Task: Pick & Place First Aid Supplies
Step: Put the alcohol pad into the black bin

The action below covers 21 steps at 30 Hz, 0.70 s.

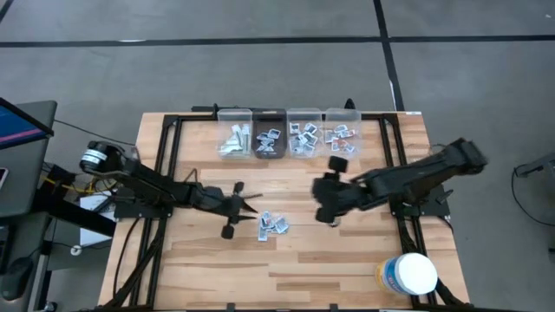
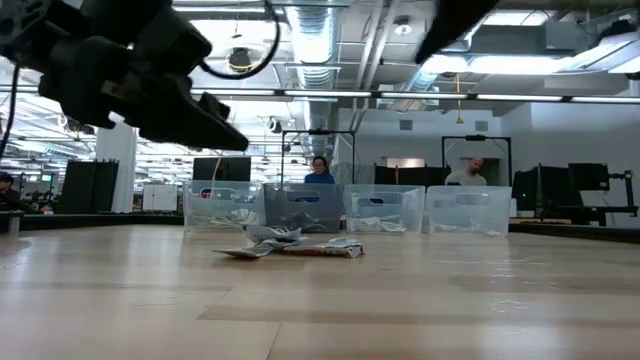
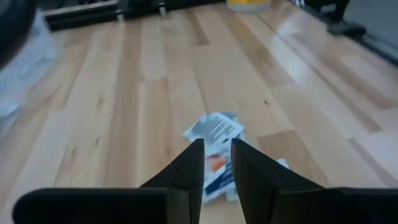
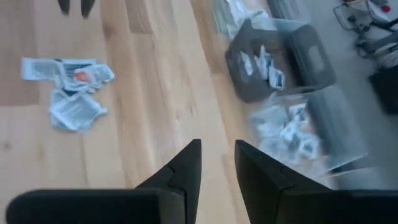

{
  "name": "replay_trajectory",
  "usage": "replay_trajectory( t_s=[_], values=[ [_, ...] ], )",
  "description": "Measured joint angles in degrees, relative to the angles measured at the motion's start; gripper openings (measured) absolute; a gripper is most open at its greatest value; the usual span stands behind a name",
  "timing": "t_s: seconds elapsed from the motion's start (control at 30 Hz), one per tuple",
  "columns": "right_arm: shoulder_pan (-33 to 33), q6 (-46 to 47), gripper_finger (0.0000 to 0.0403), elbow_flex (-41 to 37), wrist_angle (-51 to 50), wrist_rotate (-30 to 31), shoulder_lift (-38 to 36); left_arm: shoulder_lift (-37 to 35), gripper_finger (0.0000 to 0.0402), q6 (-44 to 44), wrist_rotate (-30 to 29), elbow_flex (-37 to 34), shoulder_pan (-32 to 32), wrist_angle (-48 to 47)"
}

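Dark paired fingers of left gripper (image 3: 216, 163) closest to lens in left wrist view, a narrow gap between them, nothing held. Small heap of packets (image 1: 272, 224) lying flat on bare table (image 1: 347, 260) near centre, just ahead of those fingertips, apart from them; printed white packet with red mark visible through the gap. Heap spread longer across the table than front to back, roughly along left gripper's line of reach. Right gripper (image 4: 217, 163) up off the wood between heap and row of bins (image 1: 288, 132), fingers slightly apart, empty; heap well off to its side. Bins at far edge already holding sorted packets. White tub (image 1: 408, 275) at near right corner, untouched. Judgement: left arm nearer; next move likely a short advance and descent onto nearest packet. Risk: thin overlapping packets, two lifted together.
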Motion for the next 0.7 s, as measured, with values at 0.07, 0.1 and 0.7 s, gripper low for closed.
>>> replay_trajectory(
  t_s=[0.07,0.1,0.7],
  values=[
    [1.42,3.14,0.0091,-7.11,5.01,-0.05,-5.63,3.18,0.0081,2.81,-1.79,2.45,-1.92,-0.32],
    [2.17,4.82,0.0091,-10.44,6.41,-0.07,-8.35,5.05,0.0081,4.12,-3.11,3.68,-2.75,-0.28],
    [6.35,11.22,0.0091,-25.62,14.39,-0.07,-18.6,17.29,0.0081,9.37,-12.32,7.77,-7.99,-1.92]
  ],
)
